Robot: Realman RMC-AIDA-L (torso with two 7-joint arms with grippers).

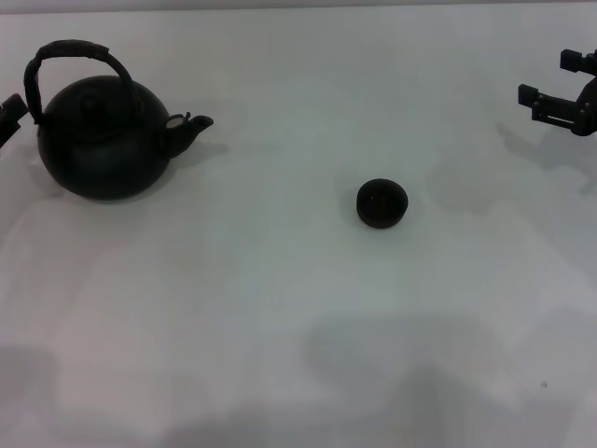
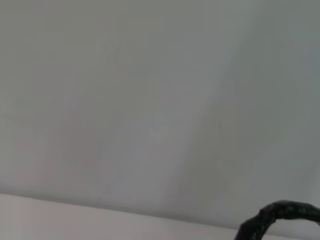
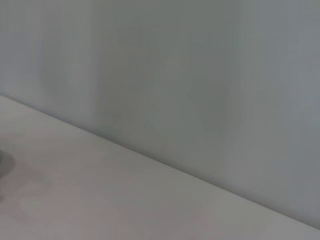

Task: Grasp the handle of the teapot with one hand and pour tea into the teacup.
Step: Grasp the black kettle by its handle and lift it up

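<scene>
While the matte round teapot [image 1: 101, 140] and tiny teacup [image 1: 381, 203] stand apart, right gripper [image 1: 552, 94] hovers unclenched — left gripper [image 1: 9, 113] indeterminate.

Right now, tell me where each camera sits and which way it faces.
Head view: high, looking down on the table; teapot left, teacup centre, left gripper and right gripper at the edges.
Left wrist view: low, facing the wall; no fingers show.
Right wrist view: table edge and wall; no fingers.
Shared: the handle appears in head and left wrist views.
</scene>
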